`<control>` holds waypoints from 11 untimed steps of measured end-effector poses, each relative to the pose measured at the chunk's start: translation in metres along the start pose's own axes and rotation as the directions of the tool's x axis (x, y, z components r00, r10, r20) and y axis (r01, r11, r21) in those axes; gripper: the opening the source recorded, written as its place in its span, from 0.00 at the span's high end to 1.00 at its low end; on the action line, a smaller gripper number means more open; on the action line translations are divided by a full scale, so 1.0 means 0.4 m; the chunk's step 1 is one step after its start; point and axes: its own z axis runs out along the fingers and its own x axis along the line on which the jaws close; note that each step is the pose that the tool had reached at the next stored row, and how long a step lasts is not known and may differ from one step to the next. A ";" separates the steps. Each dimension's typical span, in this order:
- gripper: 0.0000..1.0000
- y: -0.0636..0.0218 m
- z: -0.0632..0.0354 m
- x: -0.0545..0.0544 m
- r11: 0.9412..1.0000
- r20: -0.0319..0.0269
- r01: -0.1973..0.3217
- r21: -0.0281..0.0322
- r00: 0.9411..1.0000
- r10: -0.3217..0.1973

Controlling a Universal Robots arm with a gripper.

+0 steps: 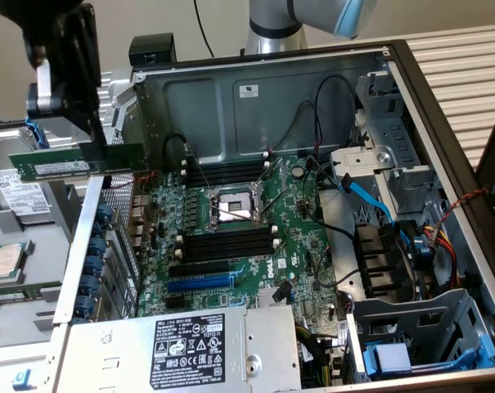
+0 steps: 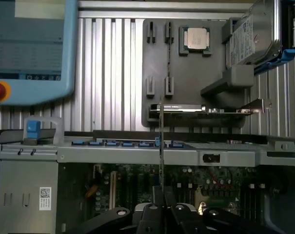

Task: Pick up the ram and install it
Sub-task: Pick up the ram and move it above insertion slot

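The ram [image 1: 75,162] is a long green stick with a white label. It hangs level in the air above the open computer case's edge, at the exterior view's left. My gripper [image 1: 96,141] is shut on its upper edge from above. In the wrist view the ram [image 2: 160,146] shows edge-on as a thin line running out from my gripper [image 2: 161,197]. The motherboard [image 1: 300,246] lies inside the case. Its black memory slots with white clips [image 1: 227,172] [image 1: 227,241] sit on either side of the processor socket [image 1: 231,209], off to the exterior view's right of the ram.
A blue expansion slot [image 1: 200,282] and the power supply [image 1: 190,344] lie near the case front. Cables and a blue data lead [image 1: 370,196] cross the drive bays. Outside the case a grey tray [image 2: 157,58] holds a processor [image 2: 196,39] beside a hard drive [image 2: 252,36]. A teach pendant [image 2: 30,48] lies nearby.
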 end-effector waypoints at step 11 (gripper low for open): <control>0.88 -0.124 -0.005 -0.002 1.000 0.000 0.000 0.000 1.000 0.000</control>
